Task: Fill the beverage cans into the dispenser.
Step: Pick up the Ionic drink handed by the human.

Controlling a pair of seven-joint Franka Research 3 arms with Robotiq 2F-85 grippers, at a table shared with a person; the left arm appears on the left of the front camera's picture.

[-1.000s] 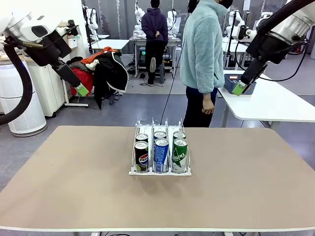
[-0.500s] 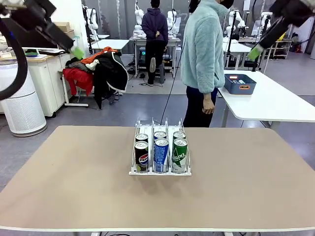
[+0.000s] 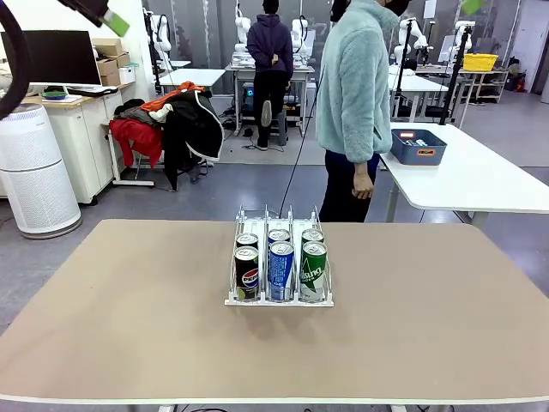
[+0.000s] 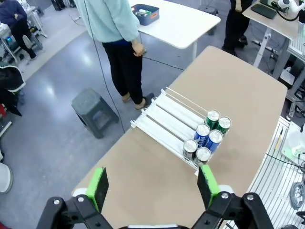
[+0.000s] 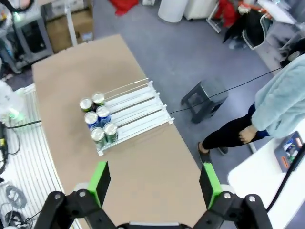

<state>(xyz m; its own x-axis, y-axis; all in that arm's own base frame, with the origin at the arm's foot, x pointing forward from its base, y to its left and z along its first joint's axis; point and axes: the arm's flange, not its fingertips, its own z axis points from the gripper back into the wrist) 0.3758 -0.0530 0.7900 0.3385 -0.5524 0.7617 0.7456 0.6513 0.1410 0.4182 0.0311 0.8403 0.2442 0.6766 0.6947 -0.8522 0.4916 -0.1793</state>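
Filling looks finished to me: every can I see sits in the dispenser.
Left claw (image 4: pixel 152 183) and right claw (image 5: pixel 155 182) hang wide open, empty, high over the matte tan bench (image 3: pixel 129 326). Six slim, shiny cans (image 3: pixel 280 270) stand two per lane at the near end of the clear, thin-railed dispenser (image 3: pixel 257 302), mid-bench.

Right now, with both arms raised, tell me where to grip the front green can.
Probably its upper body, just under the silver top, coming straight down from above: the front green can stands upright, with the blue can and the dispenser rails crowding its sides.
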